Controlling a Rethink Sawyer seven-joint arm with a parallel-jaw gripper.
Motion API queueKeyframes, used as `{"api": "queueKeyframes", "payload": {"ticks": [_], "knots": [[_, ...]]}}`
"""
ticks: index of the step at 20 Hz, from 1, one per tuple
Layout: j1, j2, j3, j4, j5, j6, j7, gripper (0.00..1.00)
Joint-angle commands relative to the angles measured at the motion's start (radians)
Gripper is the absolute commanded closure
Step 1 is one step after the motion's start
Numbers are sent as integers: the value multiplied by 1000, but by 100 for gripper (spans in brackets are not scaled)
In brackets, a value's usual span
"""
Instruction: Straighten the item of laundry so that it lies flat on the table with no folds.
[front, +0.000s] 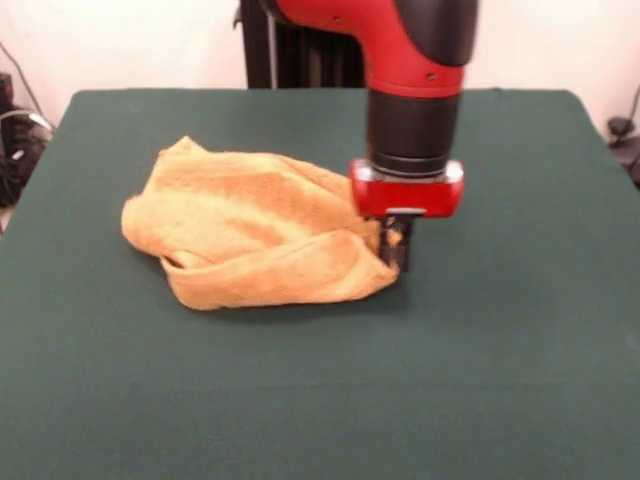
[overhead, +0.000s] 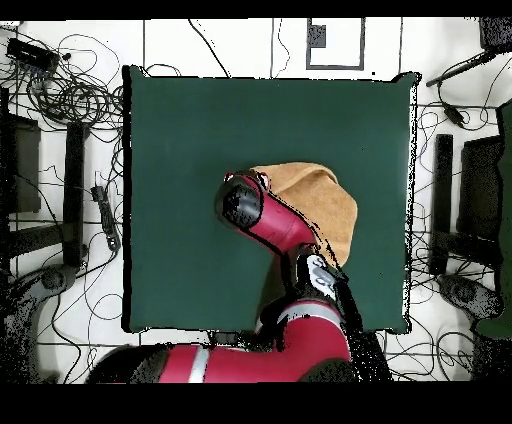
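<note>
Towel (front: 255, 230), golden-orange and crumpled in folds, lies near the middle of the green surface (front: 500, 380); the tool (front: 394, 245) pinches its edge, closed on the cloth.

Robotics laboratory test cell. A red and black robot arm (overhead: 285, 235) reaches over a table (overhead: 180, 150) covered in dark green cloth, which stands alone on a pale floor (overhead: 230, 45). Loose black cables (overhead: 70, 95) lie coiled on the floor around the table, and dark equipment stands (overhead: 442, 200) flank it. Behind the table rises a plain white wall (front: 130, 45).
</note>
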Motion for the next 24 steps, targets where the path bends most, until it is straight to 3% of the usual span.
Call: {"api": "queueKeyframes", "payload": {"ticks": [1, 7, 14, 24], "knots": [[103, 21, 62, 0, 106, 163, 360, 100], [84, 39, 86, -5, 94, 129, 350, 100], [-8, 75, 153, 17, 20, 36, 285, 100], [-52, 78, 169, 21, -33, 33, 267, 100]]}}
